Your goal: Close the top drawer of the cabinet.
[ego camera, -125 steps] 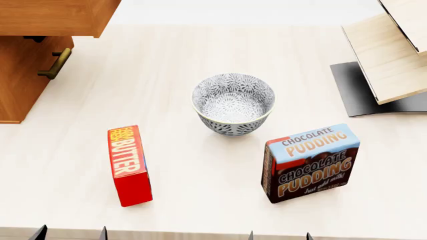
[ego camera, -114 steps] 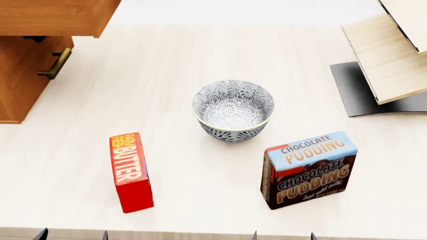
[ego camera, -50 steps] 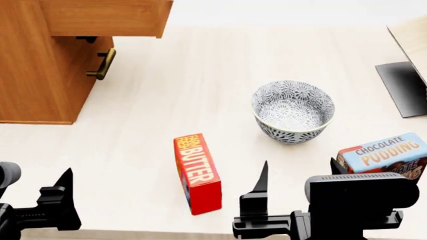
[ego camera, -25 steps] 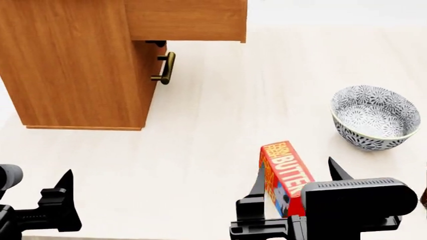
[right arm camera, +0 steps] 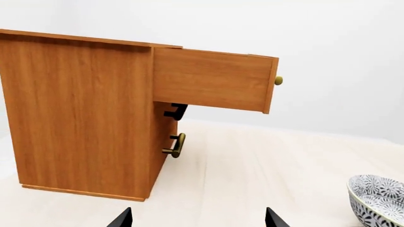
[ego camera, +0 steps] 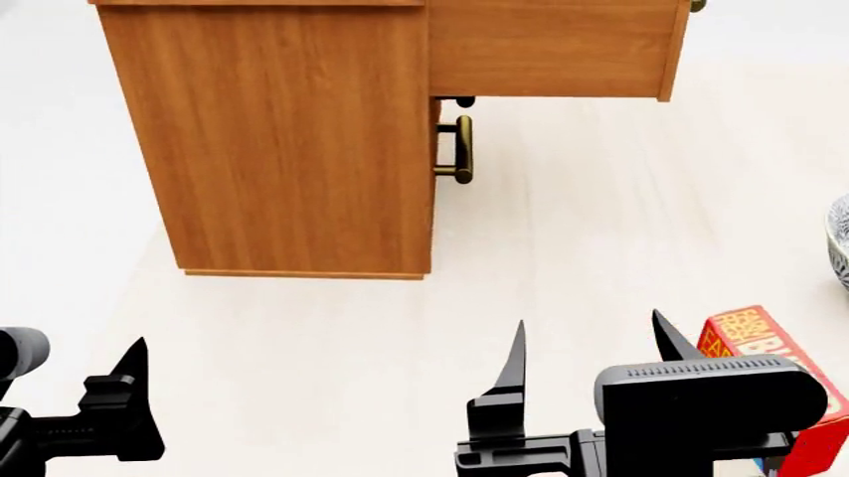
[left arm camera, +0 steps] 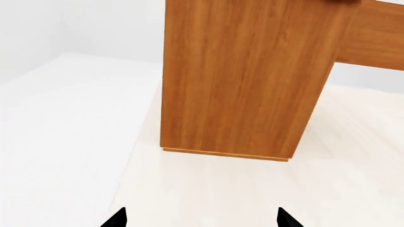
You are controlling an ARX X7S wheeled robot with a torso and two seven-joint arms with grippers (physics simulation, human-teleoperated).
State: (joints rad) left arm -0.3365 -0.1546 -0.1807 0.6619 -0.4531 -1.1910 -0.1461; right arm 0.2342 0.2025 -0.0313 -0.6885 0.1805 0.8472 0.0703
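Observation:
The cabinet (ego camera: 285,139) is a tall orange-brown wood box at the upper left of the head view, seen side-on. Its top drawer (ego camera: 551,50) stands pulled far out to the right, with the tip of its brass handle (ego camera: 697,5) at the frame's top edge. In the right wrist view the cabinet (right arm camera: 82,118) and the open top drawer (right arm camera: 211,80) with its handle (right arm camera: 278,80) show whole. My right gripper (ego camera: 591,348) is open and empty, well short of the cabinet. My left gripper (left arm camera: 200,218) is open and empty, facing the cabinet's plain side (left arm camera: 243,80).
A lower drawer's brass handle (ego camera: 460,149) sticks out under the open drawer. A red butter box (ego camera: 782,378) lies by my right gripper. A patterned bowl (right arm camera: 379,198) stands to the right; only its rim (ego camera: 841,238) shows in the head view.
The head view has swung left: the cabinet has shifted right and shows more fully, while the bowl and butter box have slid to the right edge. Both grippers stay open.

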